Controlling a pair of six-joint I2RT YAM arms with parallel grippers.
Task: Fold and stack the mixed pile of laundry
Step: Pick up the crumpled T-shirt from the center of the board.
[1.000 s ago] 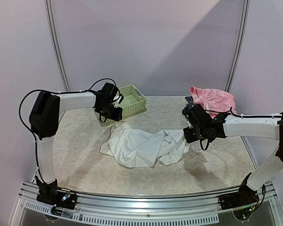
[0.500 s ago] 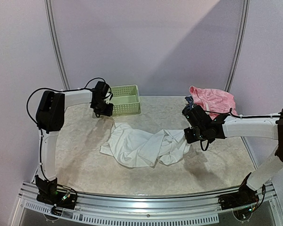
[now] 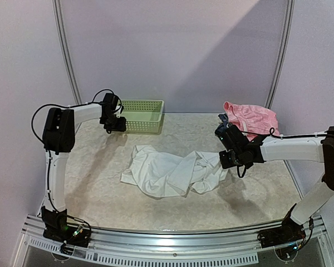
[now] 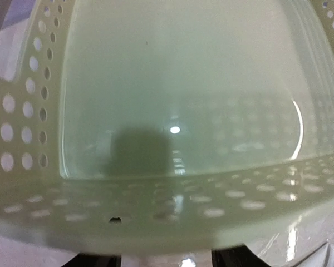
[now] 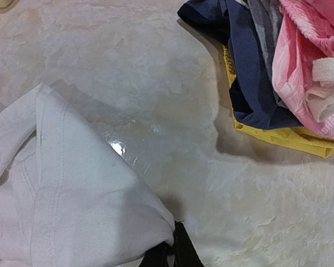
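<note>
The right gripper (image 5: pixel 170 255) is pinched closed on a corner of the large crumpled white cloth garment (image 3: pixel 167 172), which lies in the middle of the pale marbled table top (image 3: pixel 100 194). The thin pink cloth garment (image 3: pixel 251 118) sits far right, atop folded dark blue and yellow clothes (image 5: pixel 250 72). The left gripper (image 3: pixel 114 121) meets the left end of the pale green perforated plastic basket (image 3: pixel 143 109); its rim hides the fingers, so I cannot tell how far they are open

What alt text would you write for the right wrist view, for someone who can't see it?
A crumpled white garment fills the lower left, its corner gathered into the right gripper at the bottom edge. At upper right, a pink garment lies on dark blue and yellow clothes on the pale marbled table.
</note>
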